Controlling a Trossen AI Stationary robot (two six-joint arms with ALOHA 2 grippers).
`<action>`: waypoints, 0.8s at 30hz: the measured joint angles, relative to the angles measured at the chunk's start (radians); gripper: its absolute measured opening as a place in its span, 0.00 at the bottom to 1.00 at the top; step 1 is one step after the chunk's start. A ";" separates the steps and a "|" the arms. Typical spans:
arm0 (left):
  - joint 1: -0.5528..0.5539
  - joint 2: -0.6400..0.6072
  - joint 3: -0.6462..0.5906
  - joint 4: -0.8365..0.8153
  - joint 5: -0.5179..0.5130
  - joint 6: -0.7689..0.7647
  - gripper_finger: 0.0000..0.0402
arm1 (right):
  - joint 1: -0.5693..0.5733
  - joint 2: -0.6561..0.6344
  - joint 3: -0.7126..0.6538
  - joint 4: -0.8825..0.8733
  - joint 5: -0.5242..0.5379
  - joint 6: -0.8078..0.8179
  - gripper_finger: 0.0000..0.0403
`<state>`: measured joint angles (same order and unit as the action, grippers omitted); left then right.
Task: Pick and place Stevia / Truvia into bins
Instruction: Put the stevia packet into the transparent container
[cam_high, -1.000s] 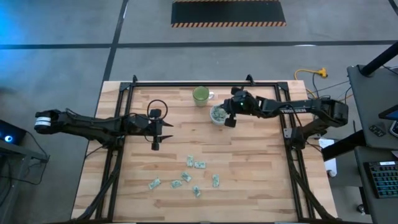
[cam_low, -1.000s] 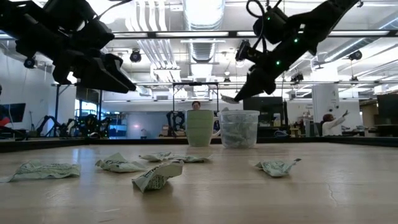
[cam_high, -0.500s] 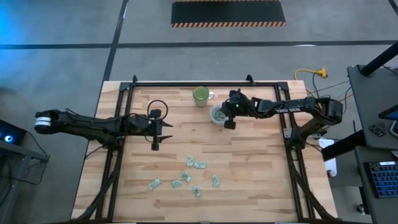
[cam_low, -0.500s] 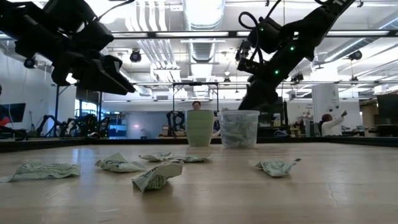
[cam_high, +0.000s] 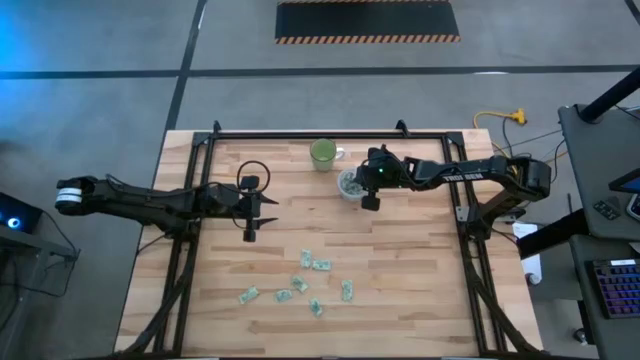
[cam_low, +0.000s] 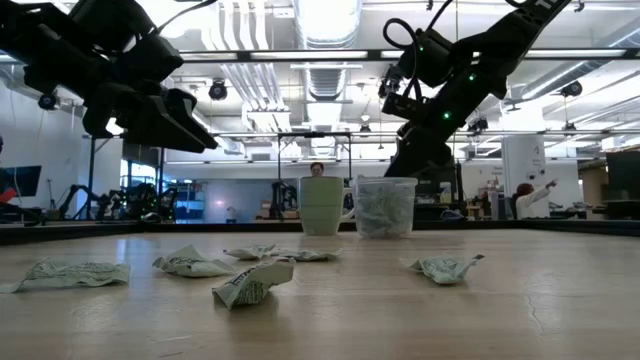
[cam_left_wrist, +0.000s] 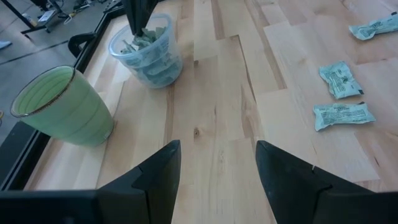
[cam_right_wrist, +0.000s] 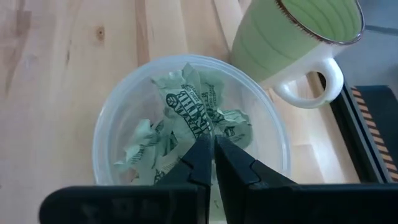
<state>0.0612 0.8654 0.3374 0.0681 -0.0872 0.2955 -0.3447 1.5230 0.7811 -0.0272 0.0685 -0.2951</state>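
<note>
Over the clear cup (cam_right_wrist: 189, 149) | right pincer (cam_right_wrist: 207, 163) nearly closed above sachets (cam_right_wrist: 193, 112) | left pincer (cam_left_wrist: 217, 180) wide, mid-table

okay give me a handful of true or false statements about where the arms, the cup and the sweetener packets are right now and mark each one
1. The right gripper is directly over the clear cup. True.
2. The clear cup is empty. False: it already holds several green and white sachets.
3. The left gripper is open and holds nothing. True.
4. The green mug stands at the far opposite end of the table from the clear cup. False: the two stand side by side near the table's back edge.
5. All sachets are already in the cup. False: several loose sachets lie on the wooden table, toward its front.
</note>
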 joint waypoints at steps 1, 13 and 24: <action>0.000 0.000 0.000 0.000 0.000 0.000 0.48 | 0.000 0.000 0.000 0.000 0.000 0.000 0.03; 0.000 0.000 0.000 -0.003 0.000 -0.002 0.48 | 0.002 -0.040 0.000 -0.066 0.006 0.008 0.31; 0.000 0.002 -0.005 -0.003 0.036 -0.029 0.48 | 0.106 -0.255 0.000 -0.212 0.009 0.090 0.37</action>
<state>0.0612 0.8678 0.3323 0.0646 -0.0507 0.2663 -0.2389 1.2676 0.7807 -0.2387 0.0778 -0.2053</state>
